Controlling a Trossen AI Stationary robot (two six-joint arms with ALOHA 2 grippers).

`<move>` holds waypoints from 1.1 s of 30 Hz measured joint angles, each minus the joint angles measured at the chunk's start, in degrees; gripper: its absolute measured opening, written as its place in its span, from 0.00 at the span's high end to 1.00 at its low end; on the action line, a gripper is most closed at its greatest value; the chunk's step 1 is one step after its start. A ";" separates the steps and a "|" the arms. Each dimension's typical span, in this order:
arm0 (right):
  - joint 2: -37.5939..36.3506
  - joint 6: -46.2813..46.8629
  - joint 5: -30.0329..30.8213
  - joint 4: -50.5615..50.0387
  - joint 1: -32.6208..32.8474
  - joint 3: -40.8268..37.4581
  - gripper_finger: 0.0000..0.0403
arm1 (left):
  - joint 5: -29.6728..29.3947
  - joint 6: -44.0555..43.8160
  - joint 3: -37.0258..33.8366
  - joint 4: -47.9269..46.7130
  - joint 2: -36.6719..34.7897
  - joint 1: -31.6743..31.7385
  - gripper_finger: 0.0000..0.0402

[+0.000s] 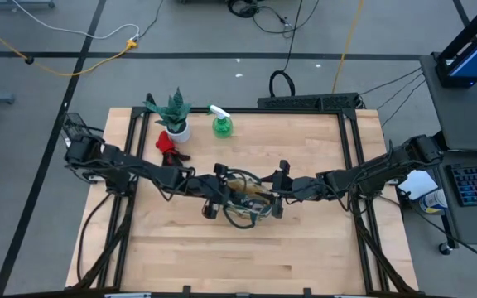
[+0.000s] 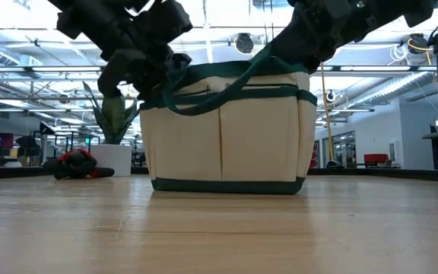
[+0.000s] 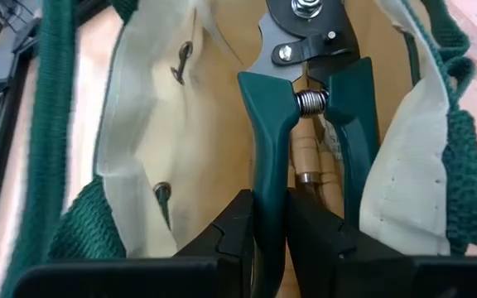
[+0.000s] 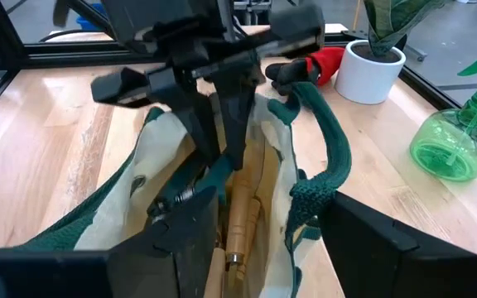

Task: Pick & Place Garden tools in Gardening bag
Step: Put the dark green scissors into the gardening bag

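Shears [image 3: 305, 124] going into the bag [image 2: 226, 133]
Left tool [image 3: 272, 228] pinches one handle; right tool [image 4: 247, 240], spread, holds the rim wide from three o'clock.

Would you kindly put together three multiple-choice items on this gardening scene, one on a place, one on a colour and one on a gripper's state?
1. Where is the spray bottle?
A. inside the gardening bag
B. on the table beside the potted plant
C. in the right gripper

2. What colour are the handles of the pruning shears?
A. dark green
B. red
C. yellow

3. What is the left gripper doing?
A. hanging open over bare table
B. shut on the pruning shears over the open bag
C. holding the potted plant

Key:
1 B: in the high view the bottle stands on the wood next to the potted plant, away from the gardening bag.
2 A: the left wrist view shows dark green grips below the spring.
3 B: its fingers pinch one shear handle, blades pointing into the bag; the right gripper is open at the bag's rim.
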 joint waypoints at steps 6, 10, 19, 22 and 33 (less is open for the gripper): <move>0.00 0.02 -0.03 0.00 0.02 0.00 0.51 | 1.16 -0.66 0.02 -1.91 0.20 0.88 0.85; 0.00 0.02 -0.60 0.00 0.02 0.00 0.51 | 1.56 -2.91 0.02 -2.47 0.20 1.74 0.85; 0.00 0.04 -7.28 0.04 0.02 0.00 0.51 | 5.84 -8.32 0.02 -6.58 0.20 3.23 0.85; 0.00 -0.09 -7.30 0.04 0.02 0.00 0.51 | 6.96 -7.84 0.02 -6.56 0.20 3.41 0.85; 0.00 -0.15 -7.31 0.02 0.02 0.00 0.51 | 9.15 -4.01 -0.04 -6.47 0.20 3.44 0.80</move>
